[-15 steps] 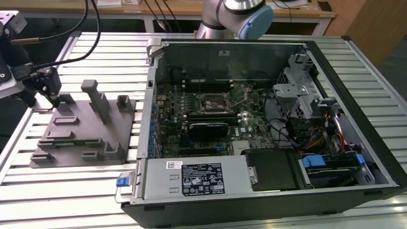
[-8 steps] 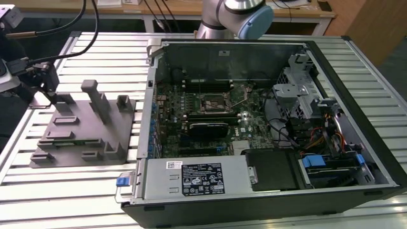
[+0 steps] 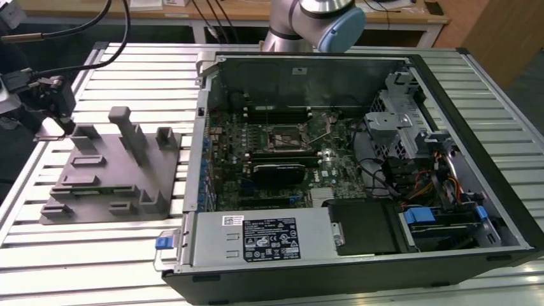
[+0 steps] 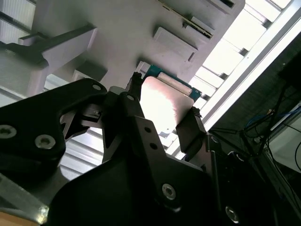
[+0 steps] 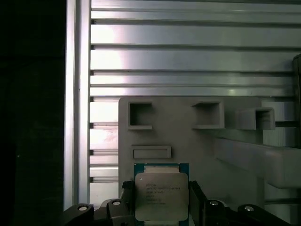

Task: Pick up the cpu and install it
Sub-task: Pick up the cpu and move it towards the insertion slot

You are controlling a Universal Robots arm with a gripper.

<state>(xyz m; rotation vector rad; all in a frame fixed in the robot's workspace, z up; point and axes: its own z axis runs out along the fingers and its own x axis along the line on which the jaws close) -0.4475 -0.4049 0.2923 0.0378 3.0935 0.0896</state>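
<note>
**A:** Closest to the lens in both wrist views is the black pincer (image 5: 161,200), with its two fingers (image 5: 128,195) standing on either side of a square chip.

**B:** Is that the cpu (image 5: 161,194)?

**A:** Yes. It has a pale silver-grey lid on a green board. The fingers are drawn in against two opposite edges, so the pincer is clamped on the cpu.

**B:** Is it lifted, or resting on something?

**A:** It is lifted. It is over the grey fixture (image 3: 111,172), just beside a shallow rectangular recess (image 5: 151,152). Three square pockets (image 5: 140,114) lie a little beyond that.

**B:** Where is all this in the scene?

**A:** In the exterior view the fixture lies flat on the slatted aluminium bench (image 3: 102,255), at the exterior view's left. The end of the arm hangs over the fixture's far left corner, and cables run off from it.

**B:** And on the right?

**A:** An open computer case (image 3: 501,210) lies on its side just beside the fixture. Its green motherboard (image 3: 340,169) faces up, and the square socket (image 3: 285,136) is near the board's middle, well apart from the cpu.

**B:** Anything else inside?

**A:** A grey power supply (image 3: 255,239) runs along the case's near side, and a drive cage (image 3: 399,124) stands at the far right. The arm's silver and blue joint (image 3: 327,22) rises beyond the case's far wall.
</note>
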